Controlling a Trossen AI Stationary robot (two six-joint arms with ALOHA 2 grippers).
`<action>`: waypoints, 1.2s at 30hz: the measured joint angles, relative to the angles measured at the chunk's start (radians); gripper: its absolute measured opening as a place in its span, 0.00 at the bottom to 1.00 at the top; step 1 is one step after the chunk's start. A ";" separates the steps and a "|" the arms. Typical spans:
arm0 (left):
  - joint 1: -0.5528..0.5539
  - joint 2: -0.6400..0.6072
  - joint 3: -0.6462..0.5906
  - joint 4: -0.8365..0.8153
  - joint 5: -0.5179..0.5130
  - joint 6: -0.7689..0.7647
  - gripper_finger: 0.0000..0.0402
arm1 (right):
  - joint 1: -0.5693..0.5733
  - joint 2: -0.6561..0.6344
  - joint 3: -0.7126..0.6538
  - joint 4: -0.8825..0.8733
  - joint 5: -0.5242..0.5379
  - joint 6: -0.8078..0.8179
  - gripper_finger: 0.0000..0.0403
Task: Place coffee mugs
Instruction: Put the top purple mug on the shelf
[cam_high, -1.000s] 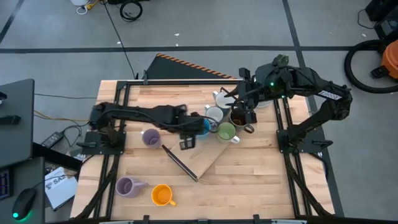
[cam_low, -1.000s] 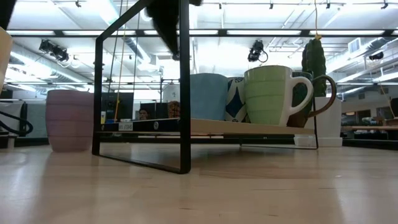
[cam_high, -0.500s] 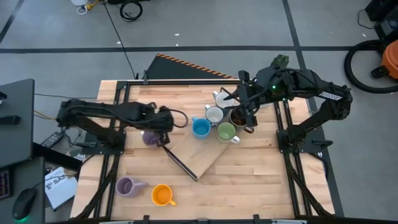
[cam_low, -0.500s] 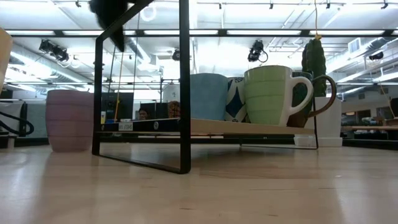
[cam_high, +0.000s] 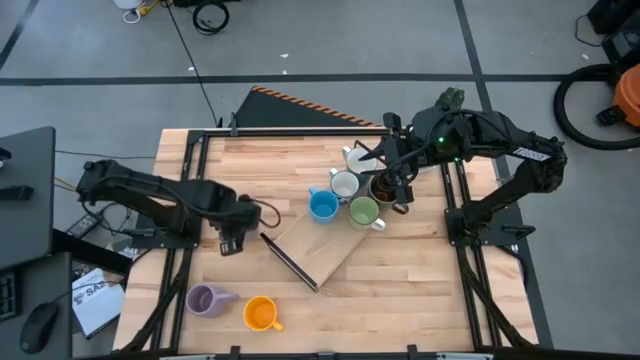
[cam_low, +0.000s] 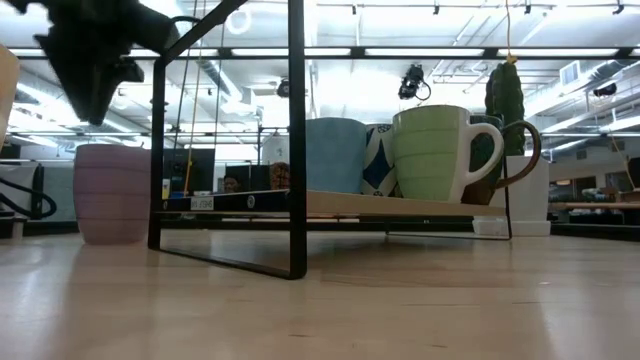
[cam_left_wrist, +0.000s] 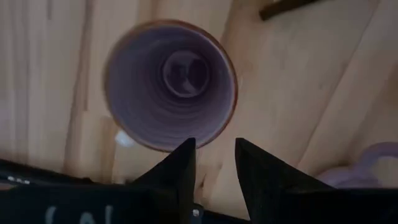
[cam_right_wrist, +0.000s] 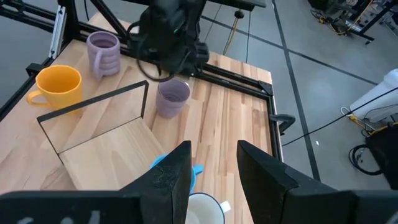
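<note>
Blue mug (cam_high: 322, 205), green mug (cam_high: 363, 211), brown mug (cam_high: 384, 189), white mug (cam_high: 344, 184) on rack (cam_high: 318, 246). My left claw (cam_left_wrist: 213, 163) narrow, empty, above lavender mug (cam_left_wrist: 169, 85). Second lavender mug (cam_high: 203, 299), orange mug (cam_high: 260, 314) left on bench (cam_high: 400, 290).

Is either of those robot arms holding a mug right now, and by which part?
No, neither holds anything. The left end effector hangs open above a lavender mug; the right end effector is open over the mugs on the shelf.

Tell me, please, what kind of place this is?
Probably a robotics lab or workshop. Two arms are mounted at a wooden table on a grey concrete floor, loose cables lie about, and the low view shows an open hall with strip lights.
</note>
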 joint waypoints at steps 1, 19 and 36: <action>-0.009 0.001 -0.016 0.016 -0.005 0.000 0.30 | 0.000 0.000 0.000 0.001 0.000 0.000 0.33; -0.115 0.002 -0.218 0.221 -0.107 0.184 0.29 | 0.000 0.000 0.000 0.022 0.000 -0.011 0.33; -0.062 0.003 -0.101 0.153 -0.107 0.238 0.05 | 0.000 0.000 0.000 0.045 -0.001 -0.011 0.33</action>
